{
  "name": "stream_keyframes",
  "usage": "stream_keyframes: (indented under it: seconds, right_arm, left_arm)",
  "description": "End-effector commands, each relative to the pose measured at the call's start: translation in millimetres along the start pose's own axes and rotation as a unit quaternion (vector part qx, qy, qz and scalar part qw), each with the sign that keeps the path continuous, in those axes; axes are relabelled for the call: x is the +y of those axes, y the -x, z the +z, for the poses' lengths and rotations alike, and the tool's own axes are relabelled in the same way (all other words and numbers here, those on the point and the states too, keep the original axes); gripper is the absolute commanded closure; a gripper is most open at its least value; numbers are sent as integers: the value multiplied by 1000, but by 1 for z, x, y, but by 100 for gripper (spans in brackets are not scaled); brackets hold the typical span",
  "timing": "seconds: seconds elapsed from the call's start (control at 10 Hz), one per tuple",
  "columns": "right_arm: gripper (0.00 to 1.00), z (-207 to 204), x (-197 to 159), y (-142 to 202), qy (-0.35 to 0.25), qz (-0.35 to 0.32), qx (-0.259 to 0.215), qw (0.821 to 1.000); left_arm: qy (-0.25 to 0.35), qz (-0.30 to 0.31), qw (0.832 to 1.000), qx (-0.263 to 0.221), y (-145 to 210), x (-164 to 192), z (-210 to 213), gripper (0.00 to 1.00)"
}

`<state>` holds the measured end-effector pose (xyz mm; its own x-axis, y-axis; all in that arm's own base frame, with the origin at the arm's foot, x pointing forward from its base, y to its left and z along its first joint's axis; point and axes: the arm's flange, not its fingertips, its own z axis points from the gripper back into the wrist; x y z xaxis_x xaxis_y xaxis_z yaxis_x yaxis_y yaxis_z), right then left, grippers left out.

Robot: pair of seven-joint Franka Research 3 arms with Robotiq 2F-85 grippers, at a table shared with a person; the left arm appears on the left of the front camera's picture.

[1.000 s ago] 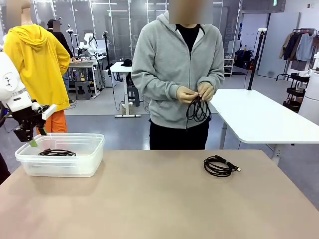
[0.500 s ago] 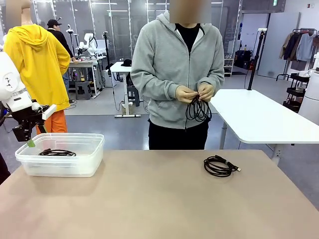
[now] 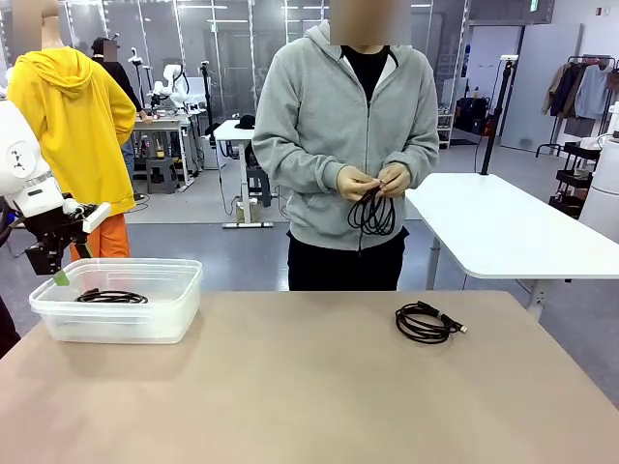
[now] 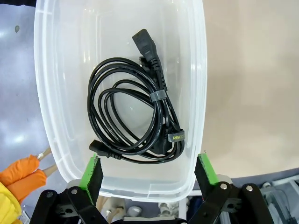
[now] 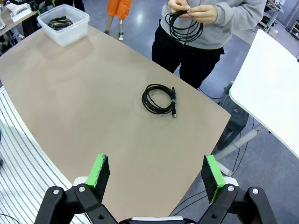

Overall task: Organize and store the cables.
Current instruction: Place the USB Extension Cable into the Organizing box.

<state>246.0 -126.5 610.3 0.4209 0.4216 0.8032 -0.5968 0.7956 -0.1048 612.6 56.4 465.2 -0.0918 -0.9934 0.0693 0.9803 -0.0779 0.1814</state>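
Observation:
A coiled black cable (image 4: 135,112) with a chunky plug lies in the clear plastic bin (image 4: 198,93). My left gripper (image 4: 148,172) hangs open and empty just above the bin's near rim. From the front, that left gripper (image 3: 56,273) hovers over the left end of the bin (image 3: 174,314), with the cable (image 3: 111,297) inside. A second coiled cable (image 3: 426,322) rests on the table at right, also visible as a coil (image 5: 160,99) well ahead of my open right gripper (image 5: 156,172). The person across the table holds a third cable (image 3: 372,210) in both hands.
The tan table (image 3: 290,387) is bare between the bin and the loose cable. A white table (image 3: 503,227) stands behind at the right. A mannequin in a yellow hoodie (image 3: 73,126) stands behind the bin, off the table's far left corner.
My left gripper has stayed open and still above the bin. The person's hands have shifted the coil a little to the left. The table cable has not moved.

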Motion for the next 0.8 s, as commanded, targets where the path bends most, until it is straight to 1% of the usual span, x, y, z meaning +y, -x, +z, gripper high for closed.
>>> stream_keyframes:
  seconds: [0.0, 0.6, 0.7]
  right_arm:
    - [0, 0, 0, 1, 0, -1, 0, 1000]
    - [0, 0, 0, 1, 0, -1, 0, 1000]
    - [0, 0, 0, 1, 0, -1, 0, 1000]
  left_arm:
    - [1, -3, 1000, -4, 2, -1, 0, 0]
    - [0, 0, 1000, 0, 0, 0, 0, 1]
    - [-21, 4, 1000, -12, -7, -1, 31, 0]
